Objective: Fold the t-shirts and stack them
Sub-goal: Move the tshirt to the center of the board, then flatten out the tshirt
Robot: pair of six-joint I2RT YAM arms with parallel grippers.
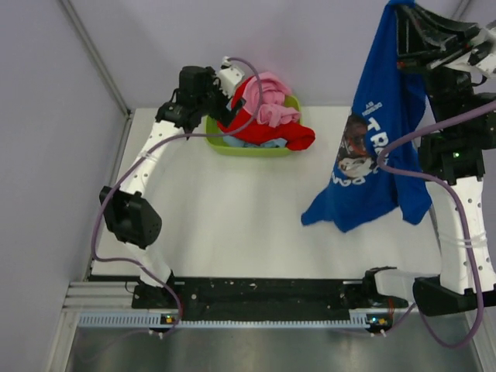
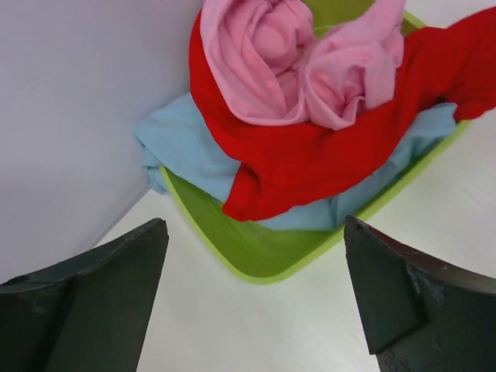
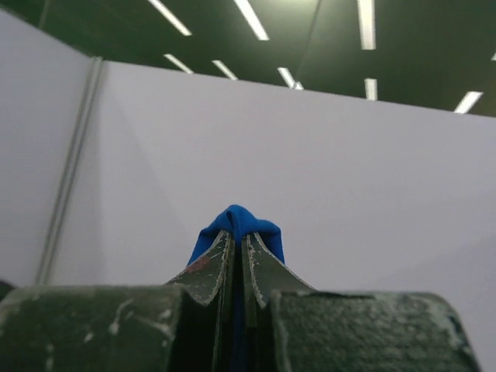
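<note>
L gripper [image 2: 254, 232], jaws wide apart, hovers just before lime green plastic tub [image 2: 263, 260] at far edge of white table [image 1: 232, 225]. In the tub: crumpled light blue cloth shirt [image 2: 186, 147] lowest, red cloth shirt [image 2: 310, 163] over it, pink cloth shirt [image 2: 263, 62] on top. R gripper [image 3: 238, 236], raised high, jaws clamped on royal blue print t-shirt [image 1: 380, 147], which hangs above table's right side.

I had open room across the middle of the table [image 1: 232, 225]. At the far edge the heaped lime green tub [image 1: 248, 149] stood near the back wall [image 1: 271, 31], just ahead of my left gripper [image 2: 254, 232]. On the right, the royal blue shirt [image 1: 380, 155] hung like a curtain.
</note>
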